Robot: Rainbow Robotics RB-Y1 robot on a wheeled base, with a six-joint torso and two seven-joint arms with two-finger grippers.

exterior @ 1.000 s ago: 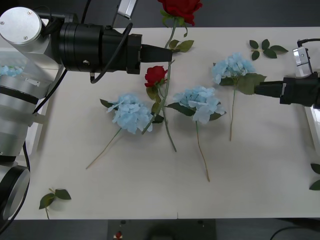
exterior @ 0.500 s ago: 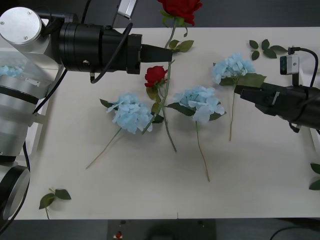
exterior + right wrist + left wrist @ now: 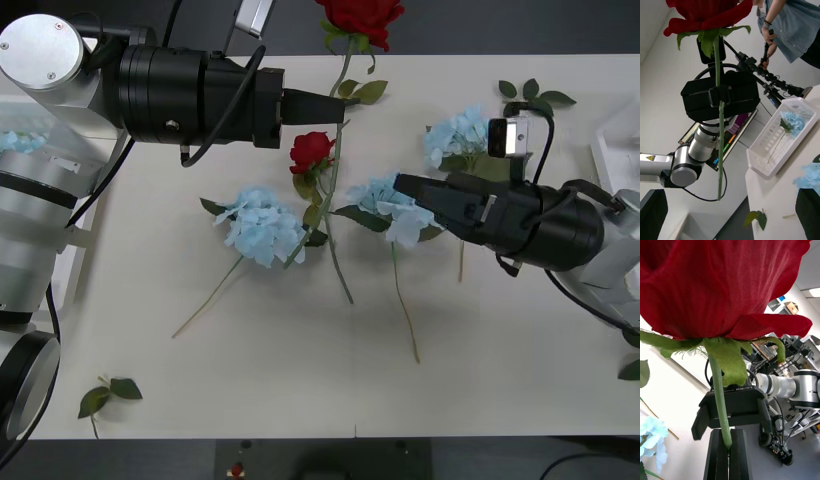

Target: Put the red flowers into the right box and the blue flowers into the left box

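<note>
Front view: we hold a deep-red fabric rose [image 3: 360, 14] upright by its thin green stem, our left end effector [image 3: 335, 107] clamped shut on it.
Risk: the stem could slip or swing during handover and snag the smaller red rose [image 3: 311, 150] on the white desk [image 3: 300, 380]. Our right end effector [image 3: 402, 185], fingers parted and empty, sits over a fluffy pale-blue hydrangea head [image 3: 400, 205] but well clear of it.

A broad, matte cream-white rectangular tabletop [image 3: 500, 380] spans the scene, evenly lit with soft shadows. Beyond its far edge lies dark grey floor [image 3: 500, 25]. Plain white walls [image 3: 662, 86] stand behind, with open shelving [image 3: 784, 305] high in the room.
</note>
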